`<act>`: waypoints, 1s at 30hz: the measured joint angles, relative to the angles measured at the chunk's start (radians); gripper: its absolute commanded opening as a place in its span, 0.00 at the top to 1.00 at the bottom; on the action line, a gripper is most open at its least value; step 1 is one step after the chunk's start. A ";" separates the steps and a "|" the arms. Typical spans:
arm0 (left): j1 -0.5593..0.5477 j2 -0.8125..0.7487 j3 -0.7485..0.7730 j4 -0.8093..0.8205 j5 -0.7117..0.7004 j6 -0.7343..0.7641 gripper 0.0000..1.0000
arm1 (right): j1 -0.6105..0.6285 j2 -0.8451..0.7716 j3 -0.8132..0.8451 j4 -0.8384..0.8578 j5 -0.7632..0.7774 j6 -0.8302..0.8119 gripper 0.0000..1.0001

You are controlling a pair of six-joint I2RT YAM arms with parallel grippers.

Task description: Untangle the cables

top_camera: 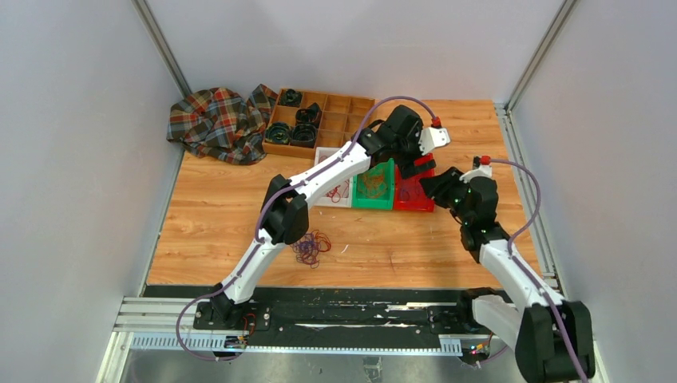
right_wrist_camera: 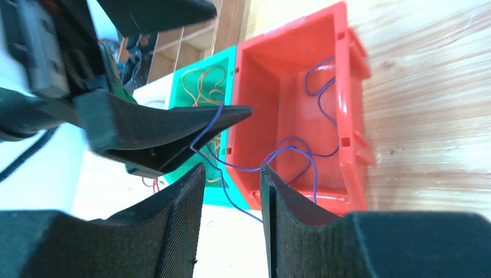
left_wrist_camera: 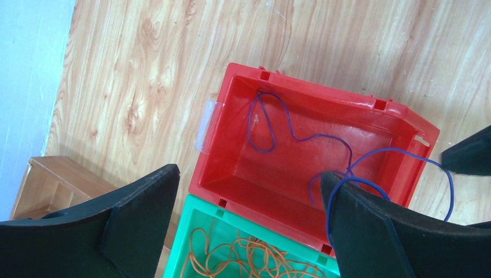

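A purple-blue cable (left_wrist_camera: 301, 139) lies partly in the red bin (left_wrist_camera: 243, 87); one loop of it hangs over the right finger (left_wrist_camera: 370, 231) of my left gripper (left_wrist_camera: 249, 174), which stands wide open above the bins. My right gripper (right_wrist_camera: 231, 168) is open beside the red bin (right_wrist_camera: 347, 116), and a strand of the purple-blue cable (right_wrist_camera: 289, 142) runs through the gap between its fingers. Orange cables (left_wrist_camera: 243, 258) fill the green bin (top_camera: 374, 185). More tangled cables (top_camera: 313, 247) lie on the table near the left arm.
A white bin (top_camera: 331, 191) with a red cable stands left of the green one. At the back are a wooden compartment tray (top_camera: 315, 124) holding black coils and a plaid cloth (top_camera: 215, 124). Grey walls close in both sides.
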 measured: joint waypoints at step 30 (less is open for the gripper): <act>0.019 0.000 0.000 0.012 -0.008 -0.003 0.03 | 0.029 0.218 0.095 0.166 -0.092 -0.047 0.99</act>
